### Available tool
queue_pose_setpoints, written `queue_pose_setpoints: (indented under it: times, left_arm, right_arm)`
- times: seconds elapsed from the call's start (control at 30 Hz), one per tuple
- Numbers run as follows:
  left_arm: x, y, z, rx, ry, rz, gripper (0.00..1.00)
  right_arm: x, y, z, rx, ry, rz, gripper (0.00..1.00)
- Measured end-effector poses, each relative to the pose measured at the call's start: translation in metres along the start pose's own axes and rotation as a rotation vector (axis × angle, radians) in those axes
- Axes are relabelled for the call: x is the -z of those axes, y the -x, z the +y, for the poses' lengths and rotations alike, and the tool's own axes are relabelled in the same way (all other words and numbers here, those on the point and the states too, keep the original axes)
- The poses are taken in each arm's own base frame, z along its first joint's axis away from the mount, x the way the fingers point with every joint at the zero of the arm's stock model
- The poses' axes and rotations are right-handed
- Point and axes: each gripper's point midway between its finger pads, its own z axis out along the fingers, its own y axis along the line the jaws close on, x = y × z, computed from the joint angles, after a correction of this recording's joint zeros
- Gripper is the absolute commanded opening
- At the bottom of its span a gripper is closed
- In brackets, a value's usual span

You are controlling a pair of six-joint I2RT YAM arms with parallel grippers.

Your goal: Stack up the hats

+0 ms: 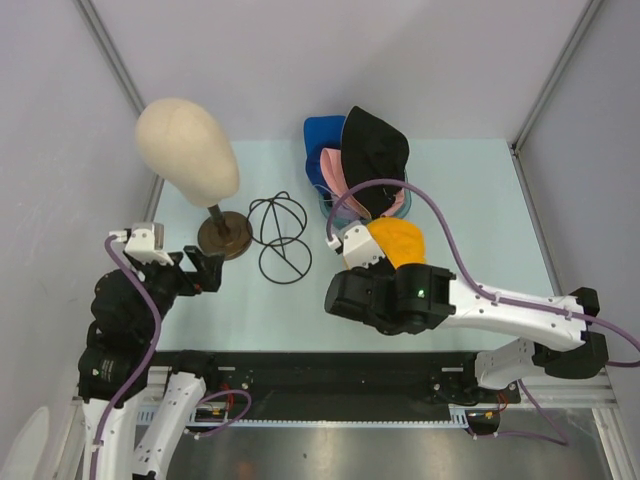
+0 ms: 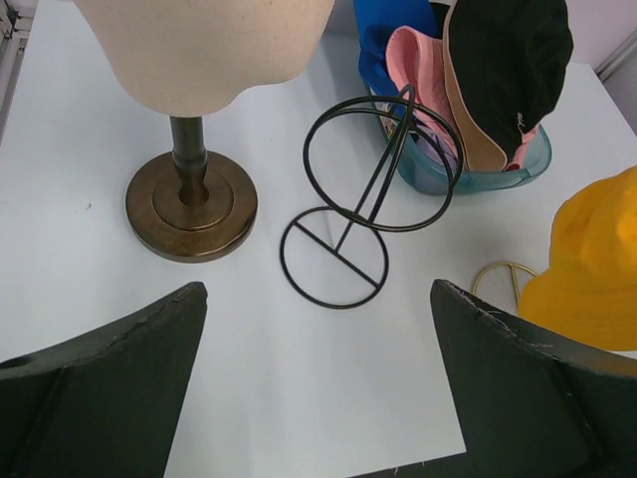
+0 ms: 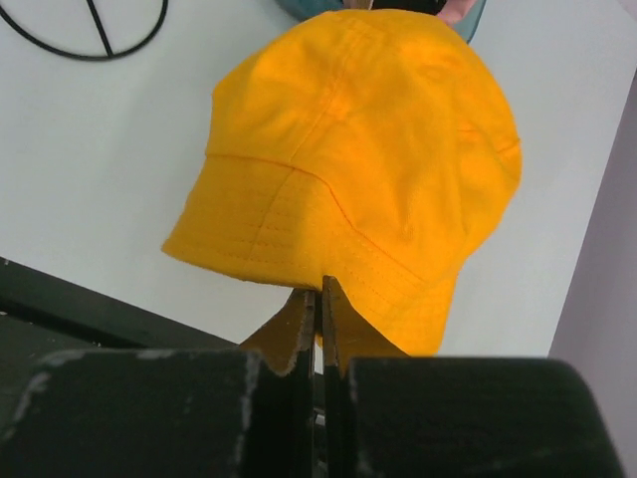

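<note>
The bench [image 1: 480, 220] is pale and runs from my bases to the far wall. On it, the cream head [image 1: 185, 150] is the biggest thing, at 10 o'clock. It sits on a dark post with a round brown base [image 1: 225, 235] at 9 o'clock.

The pile of hats is at 12 o'clock, by the far edge. The black hat [image 1: 375, 145] lies on top and tilts, showing a tan lining. The blue cap [image 1: 322, 135] is at the pile's 10 o'clock, with the pink hat [image 1: 333, 172] wedged between the two. A teal-blue plastic basket holds the pile.

The orange hat [image 1: 397, 242] is apart from the pile, at its 6 o'clock and just right of the bench's middle. My right fingers [image 3: 320, 309] are pinched tight on its brim, crown pointing away from me. I hold it clear of the bench.

The black wire stand [image 1: 280, 235], two hoops on a ring foot, stands between the brown base and the orange hat, touching neither.

My left fingers [image 1: 205, 267] are spread wide and hold nothing. They hover at 8 o'clock, just beside the brown base, pointing toward the wire stand.
</note>
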Motion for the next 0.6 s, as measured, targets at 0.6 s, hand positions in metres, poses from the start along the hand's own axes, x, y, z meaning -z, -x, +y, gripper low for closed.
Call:
queue_pose_setpoints:
  times: [0.6]
  left_arm:
    - [0.011, -0.019, 0.001, 0.002, -0.008, 0.034, 1.0]
  right_arm:
    - [-0.036, -0.094, 0.036, -0.051, 0.079, 0.15, 0.0]
